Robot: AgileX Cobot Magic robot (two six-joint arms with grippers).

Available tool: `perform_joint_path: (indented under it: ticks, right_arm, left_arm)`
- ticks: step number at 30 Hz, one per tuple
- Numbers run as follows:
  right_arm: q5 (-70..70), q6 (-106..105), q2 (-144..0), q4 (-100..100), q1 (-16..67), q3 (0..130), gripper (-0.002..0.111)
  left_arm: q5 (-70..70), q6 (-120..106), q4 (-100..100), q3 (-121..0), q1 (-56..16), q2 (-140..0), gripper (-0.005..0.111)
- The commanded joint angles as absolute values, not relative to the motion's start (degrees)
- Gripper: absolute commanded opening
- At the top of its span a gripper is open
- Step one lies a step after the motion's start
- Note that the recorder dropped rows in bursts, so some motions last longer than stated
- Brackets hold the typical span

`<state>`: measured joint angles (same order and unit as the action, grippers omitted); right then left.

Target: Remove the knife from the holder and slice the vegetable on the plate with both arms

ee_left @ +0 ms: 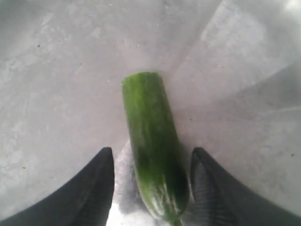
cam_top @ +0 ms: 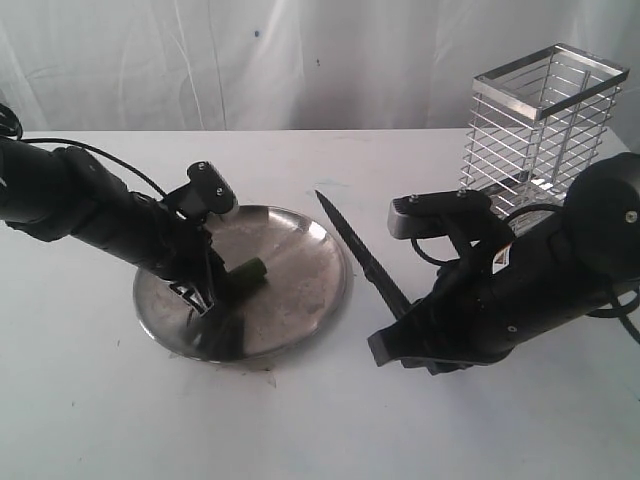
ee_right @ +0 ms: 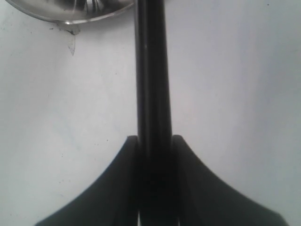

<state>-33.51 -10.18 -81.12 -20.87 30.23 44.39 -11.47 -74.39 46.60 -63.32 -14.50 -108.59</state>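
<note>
- Exterior view: my left arm (cam_top: 90, 205) comes in from the left edge and its fingers (cam_top: 205, 290) reach down onto the plate (cam_top: 300, 290), which lies at centre-left on the white desk (cam_top: 300, 420). The green vegetable (cam_top: 250, 270) lies on the plate just beside those fingers. My right arm (cam_top: 530, 290) fills the lower right, and its fingers (cam_top: 395, 345) grip the black handle of the knife (cam_top: 355, 250); the dark blade points up and left, ending near the plate's right rim. The wire holder (cam_top: 540, 120) stands upright in the upper right, behind my right arm.
- Left wrist view: my left fingers (ee_left: 94, 188) are spread apart, one on each side of the vegetable (ee_left: 153, 146). A narrow gap shows on both sides, so they have hold of nothing. The scuffed plate (ee_left: 56, 94) fills the frame.
- Right wrist view: my right fingers (ee_right: 117, 188) are pressed tight against the knife (ee_right: 153, 94), which runs straight up the middle. The plate's rim (ee_right: 70, 14) shows in the upper left, the rest is desk (ee_right: 235, 94).
</note>
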Motion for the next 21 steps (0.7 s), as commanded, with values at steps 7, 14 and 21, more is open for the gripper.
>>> perform_joint_path:
  ticks: [7,14,21]
  right_arm:
    - [-36.96,-14.57,-81.6,-20.88,30.18,50.41,0.0]
    - [-51.08,-15.23,-94.43,-18.32,30.18,67.46,0.0]
    - [-51.64,-13.74,-101.99,-17.92,31.13,71.95,0.0]
  left_arm:
    - [-7.3,-69.5,49.2,-63.43,-14.28,-99.19,0.027]
    - [-7.32,-61.35,49.7,-63.43,-14.28,-98.96,0.0]
    - [-9.54,-46.6,51.82,-64.74,-13.98,-100.07,0.0]
